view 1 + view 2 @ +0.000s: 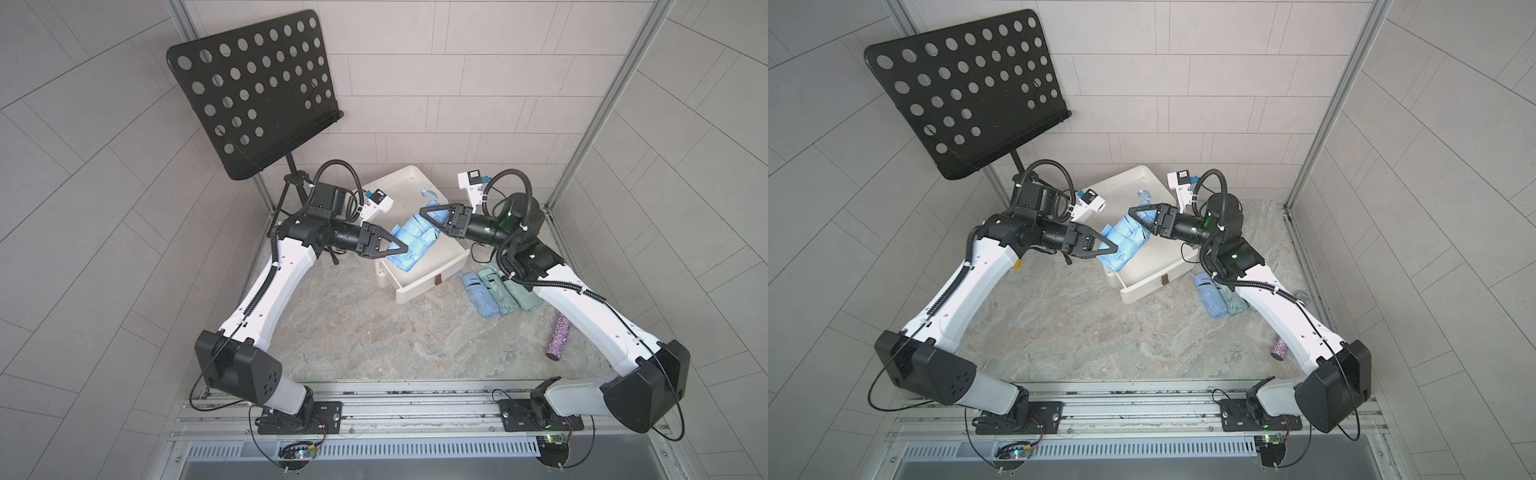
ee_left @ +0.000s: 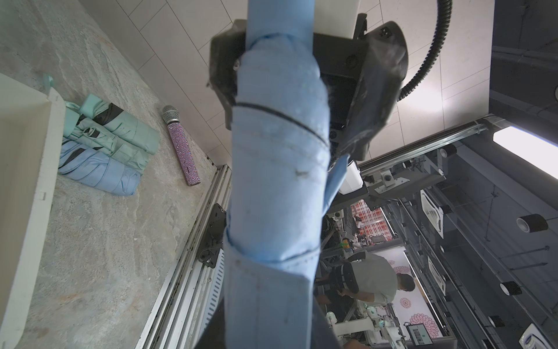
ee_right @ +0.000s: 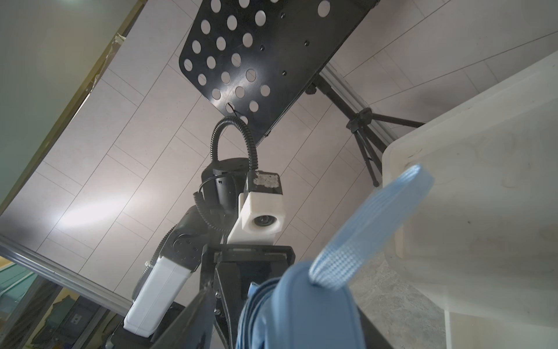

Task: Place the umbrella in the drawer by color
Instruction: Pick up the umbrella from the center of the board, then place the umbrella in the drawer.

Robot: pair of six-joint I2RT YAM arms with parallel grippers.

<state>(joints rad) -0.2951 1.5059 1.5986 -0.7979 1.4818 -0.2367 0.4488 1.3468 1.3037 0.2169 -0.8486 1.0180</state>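
- The left gripper [image 1: 404,249] is closed tight on the near-left end of the blue umbrella [image 1: 411,243]. The umbrella hangs slanted above the left part of the white drawer [image 1: 419,287], and its near end reaches out over the drawer's left wall
- The right gripper [image 1: 423,211] is at the far end of the umbrella with its jaws apart, one on each side. I cannot tell if they press it already
- Risk: only one end is held firmly, and it is soft cloth, so the umbrella can sag or slip out if the left arm moves fast
- Risk: if the umbrella is let go here, the overhanging end probably catches the wall, and the umbrella tips out onto the table
- Risk: the right jaws may close on the loose strap [image 3: 371,226] and not on the body, which gives a weak hold. The two grippers are also near each other and could touch
- The top views show where the umbrella is in relation to the drawer
- The left wrist view shows the right jaws on both sides of the umbrella. It also shows clearly another blue umbrella [image 2: 96,169], two green umbrellas [image 2: 120,133] and a glitter microphone [image 2: 181,145], right of the drawer. In both top views the right arm covers part of them
- The right wrist view shows the strap standing out beside the drawer wall
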